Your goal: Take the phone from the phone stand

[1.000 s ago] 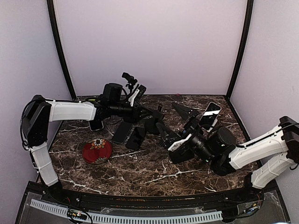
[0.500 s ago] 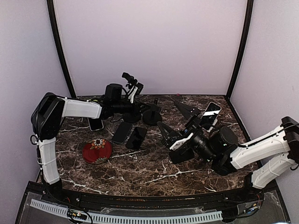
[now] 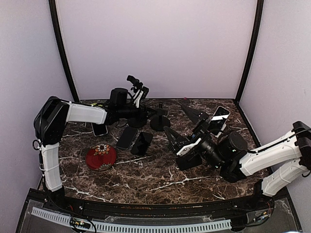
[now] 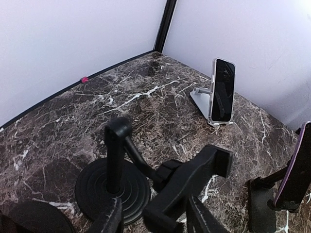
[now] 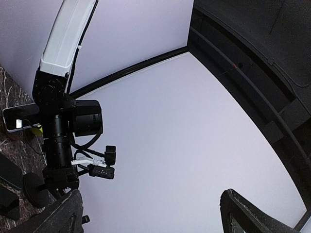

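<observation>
A dark-screened phone [image 4: 222, 91] leans upright on a silver stand [image 4: 200, 99] near the far corner. Another phone [image 4: 297, 167], purple-edged, sits in a black stand at the right edge of the left wrist view. From above, a phone [image 3: 219, 118] stands tilted in a silver holder [image 3: 201, 128] at the back right. My left gripper [image 3: 148, 112] [image 4: 155, 219] is open around the clamp arm [image 4: 189, 182] of an empty black round-based stand [image 3: 158, 120] [image 4: 112, 190]. My right gripper [image 3: 176, 140] [image 5: 155, 213] hangs wide open with nothing in it, left of the phone in the silver holder.
Three phones lie flat on the marble: two [image 3: 127, 137] [image 3: 142, 143] side by side and one [image 3: 99, 129] under the left arm. A red round tin [image 3: 101, 156] sits front left. Another black disc base [image 4: 26, 218] is beside the empty stand. Walls close the back and sides.
The left gripper carried the empty black stand toward the back wall, set it upright on its base, and its jaws have loosened from shut. The right arm shifted only slightly.
</observation>
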Robot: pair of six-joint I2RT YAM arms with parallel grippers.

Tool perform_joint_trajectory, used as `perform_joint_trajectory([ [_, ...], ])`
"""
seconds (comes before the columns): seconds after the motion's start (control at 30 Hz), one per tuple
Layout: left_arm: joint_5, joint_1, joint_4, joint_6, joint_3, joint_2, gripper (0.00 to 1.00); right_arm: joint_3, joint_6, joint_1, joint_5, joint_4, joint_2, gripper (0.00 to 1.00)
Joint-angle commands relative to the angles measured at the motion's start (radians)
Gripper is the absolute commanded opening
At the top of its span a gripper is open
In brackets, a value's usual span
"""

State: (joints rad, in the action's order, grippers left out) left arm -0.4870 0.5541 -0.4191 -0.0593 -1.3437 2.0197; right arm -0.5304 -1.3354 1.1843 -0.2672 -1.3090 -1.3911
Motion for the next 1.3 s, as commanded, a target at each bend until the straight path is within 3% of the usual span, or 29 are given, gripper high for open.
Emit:
perform_joint_trajectory([
  [0.0, 0.030, -0.005, 0.019, 0.012, -0.020, -0.043, 0.52, -0.005, 0.015, 0.003, -0.015, -0.045, 0.014, 1.00],
  [0.2, 0.021, -0.003, 0.040, 0.013, 0.006, -0.096, 0.63, -0.018, 0.020, 0.017, -0.019, -0.050, 0.023, 1.00],
  [0.27, 0.033, -0.002, 0.005, 0.001, 0.062, -0.150, 0.79, -0.025, 0.035, 0.022, -0.031, -0.058, 0.034, 1.00],
  [0.43, 0.103, 0.011, -0.024, -0.034, 0.166, -0.325, 0.98, -0.045, 0.098, 0.033, -0.075, -0.004, 0.089, 1.00],
  [0.73, 0.215, 0.024, 0.137, -0.097, 0.211, -0.557, 0.99, -0.090, 0.320, 0.039, -0.210, 0.183, 0.251, 1.00],
  [0.83, 0.228, 0.028, 0.257, -0.122, 0.177, -0.585, 0.99, -0.110, 0.435, 0.037, -0.265, 0.327, 0.325, 1.00],
  [1.0, 0.237, 0.123, 0.364, -0.069, 0.158, -0.601, 0.99, -0.145, 0.628, 0.020, -0.396, 0.557, 0.445, 1.00],
  [1.27, 0.150, 0.299, 0.523, 0.041, 0.064, -0.486, 0.99, -0.173, 0.969, -0.082, -0.501, 0.945, 0.646, 1.00],
])
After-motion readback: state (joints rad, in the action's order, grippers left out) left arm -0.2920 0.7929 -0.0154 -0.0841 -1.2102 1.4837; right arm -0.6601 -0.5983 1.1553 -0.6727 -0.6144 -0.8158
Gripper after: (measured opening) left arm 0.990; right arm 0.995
